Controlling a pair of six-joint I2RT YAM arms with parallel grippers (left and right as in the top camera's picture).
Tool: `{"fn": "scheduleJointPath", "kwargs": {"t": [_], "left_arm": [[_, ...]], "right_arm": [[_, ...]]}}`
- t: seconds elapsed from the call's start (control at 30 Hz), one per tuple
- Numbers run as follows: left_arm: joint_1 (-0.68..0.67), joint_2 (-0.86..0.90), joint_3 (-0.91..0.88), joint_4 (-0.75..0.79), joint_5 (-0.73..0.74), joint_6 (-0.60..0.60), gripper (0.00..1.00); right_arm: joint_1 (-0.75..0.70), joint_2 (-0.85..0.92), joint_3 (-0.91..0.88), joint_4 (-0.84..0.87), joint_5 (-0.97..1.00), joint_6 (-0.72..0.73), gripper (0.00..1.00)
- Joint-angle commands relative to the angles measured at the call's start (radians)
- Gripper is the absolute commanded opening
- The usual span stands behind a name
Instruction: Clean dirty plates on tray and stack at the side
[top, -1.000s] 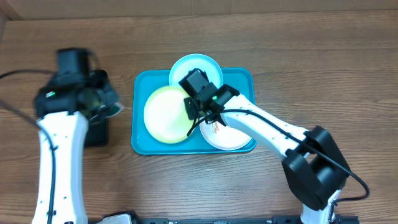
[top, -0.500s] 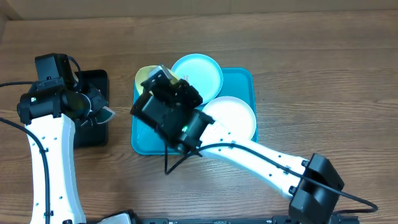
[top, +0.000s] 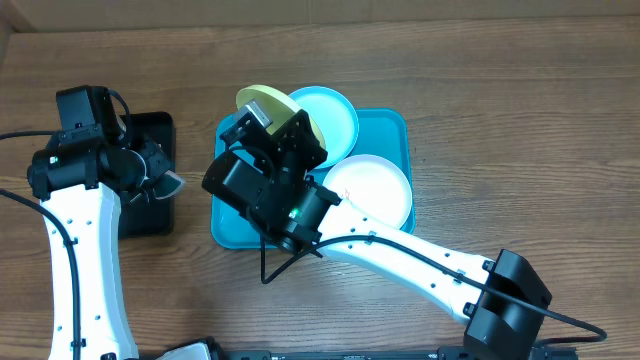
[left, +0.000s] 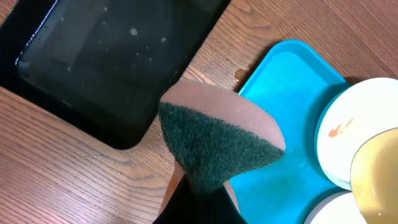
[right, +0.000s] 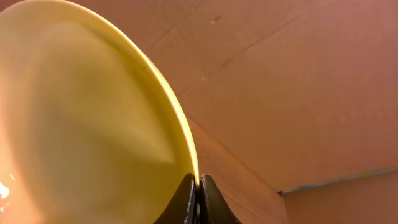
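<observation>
The right gripper (right: 198, 185) is closed to a thin slit on the rim of the round yellow-green plastic plate (right: 93, 124), which is pinched at its edge between the two dark fingertips. In the overhead view this plate is held tilted and off the surface, above the far left corner of the large turquoise-blue rectangular plastic tray (top: 388, 128), with part of its rim overlapping the round light blue plastic plate (top: 335, 112). The light blue plate lies at the far edge of the tray, reaching over the raised rim. The round white plastic plate (top: 378, 188) lies at the tray's near right corner, just beside it. The left gripper (left: 198, 198) is clamped on a tan sponge with a dark green scouring face (left: 217, 134), and the green face is turned toward the wrist camera. The sponge is held above the brown wooden table (top: 520, 80), between the smaller black rectangular tray (left: 112, 56) and the left edge of the turquoise tray, touching neither as far as can be seen. In the left wrist view a small orange-red smear (left: 341, 127) is seen on one pale plate (left: 336, 158) in the tray; which plate it is cannot be told from that view.
</observation>
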Motion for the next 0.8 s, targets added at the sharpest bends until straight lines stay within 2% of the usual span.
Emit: {"fn": "scheduleJointPath", "kwargs": {"t": [0.0,0.1,0.13,0.17,0.2,0.27,0.33,0.37,0.6,0.67,0.77], "left_arm": [[0.006,0.003,-0.007,0.009,0.014,0.020,0.04],[0.005,0.003,-0.007,0.011,0.014,0.020,0.04],[0.005,0.004,-0.007,0.010,0.014,0.020,0.04],[0.005,0.003,-0.007,0.009,0.014,0.020,0.04],[0.005,0.003,-0.007,0.008,0.014,0.020,0.04],[0.005,0.004,-0.007,0.008,0.014,0.020,0.04],[0.005,0.004,-0.007,0.007,0.014,0.020,0.04],[0.005,0.004,-0.007,0.008,0.014,0.020,0.04],[0.005,0.003,-0.007,0.008,0.014,0.020,0.04],[0.005,0.003,-0.007,0.008,0.014,0.020,0.04],[0.005,0.004,-0.007,0.009,0.014,0.020,0.04]], "right_arm": [[0.010,-0.033,0.025,0.004,0.032,0.049,0.04],[-0.009,-0.033,0.021,-0.079,-0.156,0.242,0.04],[-0.031,-0.032,0.011,-0.101,-0.301,0.301,0.04],[-0.086,-0.022,-0.022,-0.097,-0.550,0.331,0.04],[-0.116,-0.014,-0.036,-0.096,-0.629,0.341,0.04],[-0.171,-0.004,-0.042,-0.138,-0.708,0.433,0.04],[-0.232,-0.012,-0.037,-0.203,-0.747,0.584,0.04],[-0.305,-0.032,-0.024,-0.237,-0.833,0.657,0.04],[-0.694,-0.068,-0.016,-0.269,-1.405,0.614,0.04],[-0.822,-0.062,-0.027,-0.318,-1.468,0.573,0.04],[-0.962,-0.061,-0.054,-0.384,-1.434,0.528,0.04]]}}
